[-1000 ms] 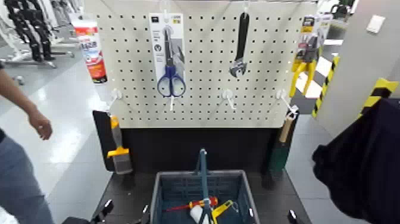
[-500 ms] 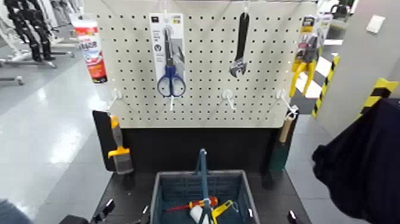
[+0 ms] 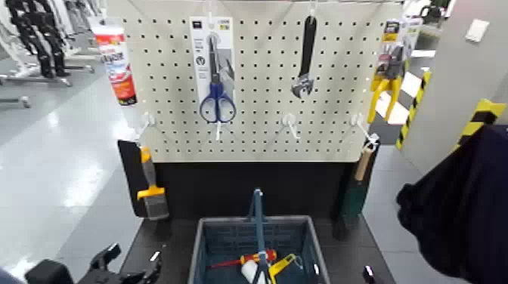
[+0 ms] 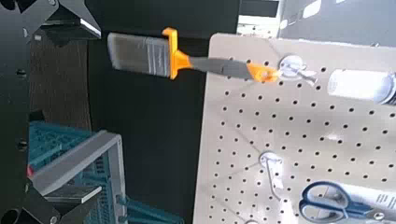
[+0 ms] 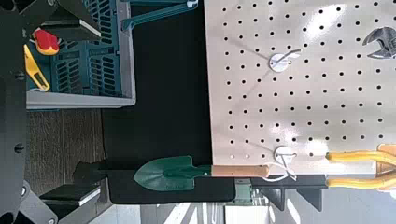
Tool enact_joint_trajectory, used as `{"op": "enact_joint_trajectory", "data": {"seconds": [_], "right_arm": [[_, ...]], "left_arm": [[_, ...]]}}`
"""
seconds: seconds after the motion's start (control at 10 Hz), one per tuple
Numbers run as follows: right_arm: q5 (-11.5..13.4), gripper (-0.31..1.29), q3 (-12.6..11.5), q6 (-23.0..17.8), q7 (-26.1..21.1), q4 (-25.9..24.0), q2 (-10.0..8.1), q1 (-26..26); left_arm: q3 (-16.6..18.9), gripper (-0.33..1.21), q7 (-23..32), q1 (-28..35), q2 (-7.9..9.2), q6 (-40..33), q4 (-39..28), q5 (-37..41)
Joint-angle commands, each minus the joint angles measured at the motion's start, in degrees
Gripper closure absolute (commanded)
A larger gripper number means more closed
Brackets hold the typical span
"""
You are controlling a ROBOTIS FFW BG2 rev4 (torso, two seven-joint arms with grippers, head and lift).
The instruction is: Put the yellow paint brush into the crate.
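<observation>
Head view: yellow paint brush (image 3: 153, 191) beyond open left gripper (image 3: 135, 255); apart

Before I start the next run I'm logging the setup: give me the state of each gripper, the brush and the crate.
Left gripper: open, empty
Right gripper: open, empty
Yellow paint brush: hanging from its hook, bristles down
Crate: upright, handle raised, tools inside

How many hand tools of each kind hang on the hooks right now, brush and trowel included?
Brush: 1
Scissors: 1
Adjustable wrench: 1
Yellow-handled pliers: 1
Trowel: 1
Total: 5
</observation>
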Motion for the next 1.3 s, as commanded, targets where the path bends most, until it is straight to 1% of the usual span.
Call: {"op": "enact_joint_trajectory", "data": {"seconds": [0.1, 0.3, 0.5, 0.8, 1.1, 1.3], "right_arm": [[0.0, 0.14, 0.0, 0.2, 0.0, 0.0, 0.0, 0.0], [0.0, 0.14, 0.1, 0.2, 0.0, 0.0, 0.0, 0.0], [0.0, 0.14, 0.2, 0.3, 0.0, 0.0, 0.09, 0.0], [0.0, 0.14, 0.2, 0.3, 0.1, 0.1, 0.09, -0.1], [-0.1, 0.14, 0.2, -0.1, 0.1, 0.3, 0.18, -0.2], [-0.1, 0.14, 0.0, -0.3, 0.1, 0.4, 0.26, -0.2]], "left_arm": [[3.7, 0.14, -2.9, -1.6, 1.89, 2.8, -0.7, 0.0], [5.7, 0.14, -5.0, -4.1, 4.97, 5.0, -0.9, -0.5], [6.4, 0.14, -6.7, -7.1, 7.6, 6.4, 0.2, -0.5], [5.6, 0.14, -11.1, -12.8, 11.74, 8.9, 4.5, -0.2], [4.3, 0.14, -13.8, -17.5, 14.37, 9.1, 9.6, 0.9], [2.8, 0.14, -15.6, -20.9, 15.6, 9.1, 12.6, 1.4]]}}
